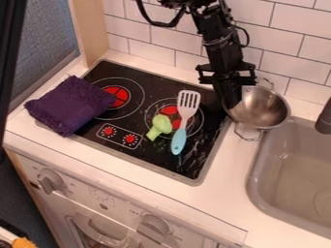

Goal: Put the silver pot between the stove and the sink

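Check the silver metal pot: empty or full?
Empty, as far as it shows: bare, shiny metal inside the pot, nothing on its visible bottom.

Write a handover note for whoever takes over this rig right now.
Tool: at the left rim of the silver pot; whether it grips the rim can't be told from here.
Pot: toward the back, over the strip of counter between stove and sink. Whether its base rests on the counter is unclear.
Others: spatula and green toy on the stove, purple cloth over its left side.
Done: pot is at the gap the task names.
Left: likely just check that it sits steady, let go if gripping, and back the tool away.
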Motion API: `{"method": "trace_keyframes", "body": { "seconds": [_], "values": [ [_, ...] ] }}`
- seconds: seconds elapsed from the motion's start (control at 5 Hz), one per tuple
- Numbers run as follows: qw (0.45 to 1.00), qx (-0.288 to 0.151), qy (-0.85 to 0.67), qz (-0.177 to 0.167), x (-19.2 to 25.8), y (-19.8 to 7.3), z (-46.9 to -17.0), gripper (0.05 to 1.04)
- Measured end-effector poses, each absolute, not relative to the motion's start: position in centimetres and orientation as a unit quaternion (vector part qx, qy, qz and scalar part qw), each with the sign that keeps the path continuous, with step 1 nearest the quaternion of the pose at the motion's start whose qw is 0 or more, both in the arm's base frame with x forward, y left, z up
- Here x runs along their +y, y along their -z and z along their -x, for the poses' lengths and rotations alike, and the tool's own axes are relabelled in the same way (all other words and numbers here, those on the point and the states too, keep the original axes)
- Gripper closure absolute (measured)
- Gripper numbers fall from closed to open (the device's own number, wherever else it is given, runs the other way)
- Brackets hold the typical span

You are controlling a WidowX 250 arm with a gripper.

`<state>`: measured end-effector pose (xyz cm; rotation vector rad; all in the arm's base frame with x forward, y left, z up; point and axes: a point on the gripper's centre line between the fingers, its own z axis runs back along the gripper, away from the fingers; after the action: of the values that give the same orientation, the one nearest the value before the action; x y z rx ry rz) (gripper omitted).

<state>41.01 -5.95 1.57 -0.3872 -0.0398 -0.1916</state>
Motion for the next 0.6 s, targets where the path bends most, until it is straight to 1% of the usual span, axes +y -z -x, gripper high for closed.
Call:
{"method": "trace_keyframes", "body": {
  "seconds": [0.2,0.6],
  "values": [
    [0.979,-0.003,0.074,0.188,-5.73,-1.52,-40.66,0.794],
    [0.981,0.004,0.071,0.180,-5.52,-1.64,-40.55,0.230]
  ]
}}
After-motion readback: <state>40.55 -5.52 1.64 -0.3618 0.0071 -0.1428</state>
